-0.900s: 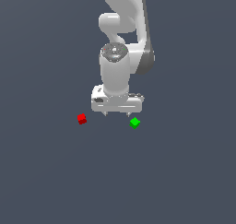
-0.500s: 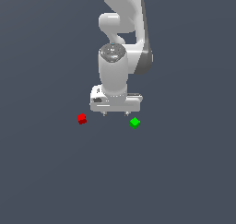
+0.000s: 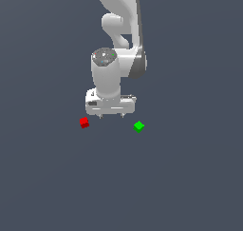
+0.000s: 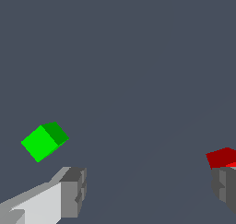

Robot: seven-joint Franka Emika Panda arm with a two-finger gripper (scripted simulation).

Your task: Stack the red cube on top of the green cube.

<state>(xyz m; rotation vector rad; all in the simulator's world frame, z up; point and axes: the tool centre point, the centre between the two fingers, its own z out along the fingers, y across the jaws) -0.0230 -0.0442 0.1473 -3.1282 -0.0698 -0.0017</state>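
The red cube [image 3: 84, 123] lies on the dark floor toward the exterior view's left, the green cube [image 3: 138, 126] toward its right, about a gripper's width apart. My gripper [image 3: 112, 116] hangs above the floor between them, nearer the red cube, with its fingers spread wide and nothing between them. In the wrist view the green cube [image 4: 44, 141] lies beyond one finger [image 4: 73, 191], and the red cube [image 4: 223, 157] is partly hidden behind the other finger [image 4: 226, 185]. The gripper [image 4: 150, 191] touches neither cube.
A plain dark grey floor [image 3: 190, 178] stretches all around. Nothing besides the two cubes and the white arm [image 3: 118, 59] shows.
The gripper has shifted slightly toward the exterior view's left, closer to the red cube. Both cubes stay where they were.
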